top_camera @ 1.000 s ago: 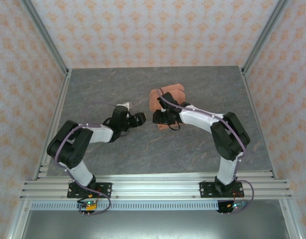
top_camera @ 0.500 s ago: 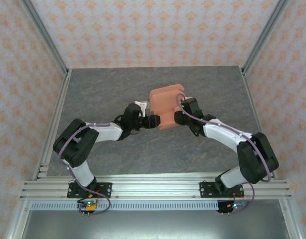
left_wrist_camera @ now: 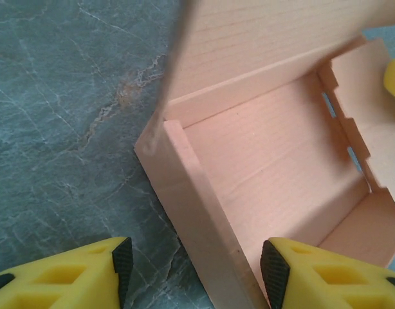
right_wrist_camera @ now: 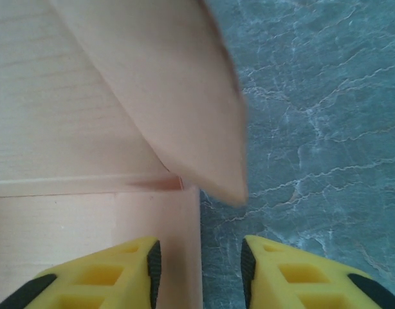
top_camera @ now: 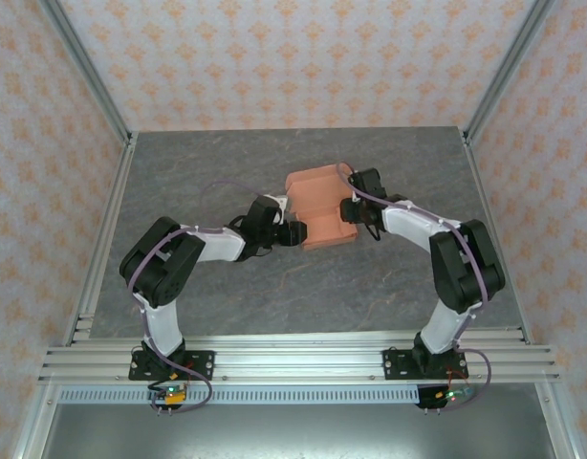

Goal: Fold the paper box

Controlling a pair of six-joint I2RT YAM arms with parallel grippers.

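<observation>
The paper box point(top_camera: 318, 207) is salmon-orange card, partly folded into an open tray, lying mid-table between both arms. My left gripper point(top_camera: 292, 233) is at its near-left corner. In the left wrist view the left gripper point(left_wrist_camera: 197, 273) is open and straddles the box's left wall point(left_wrist_camera: 197, 212), one finger outside and one inside the tray, with a gap on each side. My right gripper point(top_camera: 350, 209) is at the box's right side. The right wrist view shows the right gripper point(right_wrist_camera: 199, 267) open, the box's right wall point(right_wrist_camera: 178, 251) lying against its left finger point(right_wrist_camera: 152, 264). A raised flap point(right_wrist_camera: 178, 90) hangs blurred above.
Grey marbled tabletop point(top_camera: 198, 172) surrounds the box on all sides. Patterned walls and metal frame posts point(top_camera: 97, 96) enclose the table. A yellow finger of the other gripper point(left_wrist_camera: 394, 78) shows at the far inner side of the tray.
The right gripper swung from the box's left over to its right side. The left gripper reached right to the box's near-left corner, and its jaws narrowed. The box now lies uncovered.
</observation>
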